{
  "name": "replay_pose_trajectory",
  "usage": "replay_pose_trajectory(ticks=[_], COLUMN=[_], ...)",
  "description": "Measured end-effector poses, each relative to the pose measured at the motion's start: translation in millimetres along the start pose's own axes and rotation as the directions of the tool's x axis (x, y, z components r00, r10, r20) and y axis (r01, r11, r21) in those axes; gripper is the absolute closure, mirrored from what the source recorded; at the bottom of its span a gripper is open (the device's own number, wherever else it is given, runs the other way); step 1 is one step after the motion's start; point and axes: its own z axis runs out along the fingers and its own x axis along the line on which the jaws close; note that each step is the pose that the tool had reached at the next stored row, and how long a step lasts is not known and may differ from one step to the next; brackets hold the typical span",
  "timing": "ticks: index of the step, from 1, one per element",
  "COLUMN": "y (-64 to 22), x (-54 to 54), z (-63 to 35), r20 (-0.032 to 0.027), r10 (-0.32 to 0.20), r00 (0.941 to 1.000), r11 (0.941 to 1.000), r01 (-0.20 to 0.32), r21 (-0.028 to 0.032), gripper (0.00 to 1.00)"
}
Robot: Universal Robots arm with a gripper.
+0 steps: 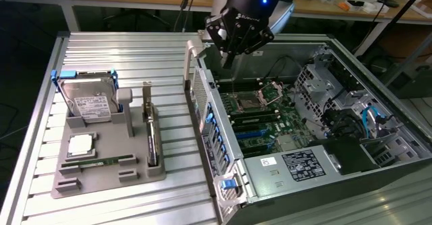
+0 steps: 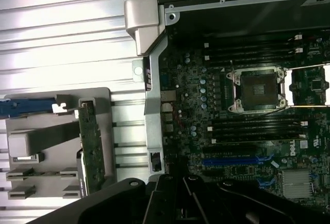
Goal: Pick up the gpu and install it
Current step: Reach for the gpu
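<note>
Grey holder [image 1: 101,177] keeps the gpu [image 1: 149,131] standing on edge, well apart from the clenched, empty gripper [image 1: 231,58] hovering over the open computer case [image 1: 200,91], so a misaligned reach could topple the card.

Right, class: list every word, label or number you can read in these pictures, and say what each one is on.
"DELL": white logo on the motherboard, turned sideways.
White label on the hard drive: too small to read.
Label on the power supply: too small to read.
White marking on the gripper: blurred, unreadable.
</note>
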Motion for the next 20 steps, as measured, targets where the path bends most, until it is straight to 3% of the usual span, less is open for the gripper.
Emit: replay_pose_trajectory(ticks=[4, 6, 10, 12, 14, 20], y=[-0.5, -0.6, -0.9, -1.1, -1.4, -2.5], x=[7.0, 7.6, 9.7, 11.8, 15.9, 29.4], z=[0.8, 1.1, 2.9, 4.1, 5.1, 6.9], r20=[-0.0008, 0.0027, 0.0351, 0.0456, 0.0496, 0.0521], r10=[-0.007, -0.014, -0.024, -0.027, -0.029, -0.034], r00=[1.0, 0.9999, 0.9991, 0.9986, 0.9983, 0.9981], r11=[1.0, 0.9999, 0.9997, 0.9996, 0.9996, 0.9994], r01=[0.007, 0.014, 0.024, 0.027, 0.029, 0.034], r21=[-0.0009, -0.0006, -0.0017, -0.0021, -0.0019, -0.0017], gripper=[0.89, 0.89, 0.89, 0.89, 0.89, 0.89])
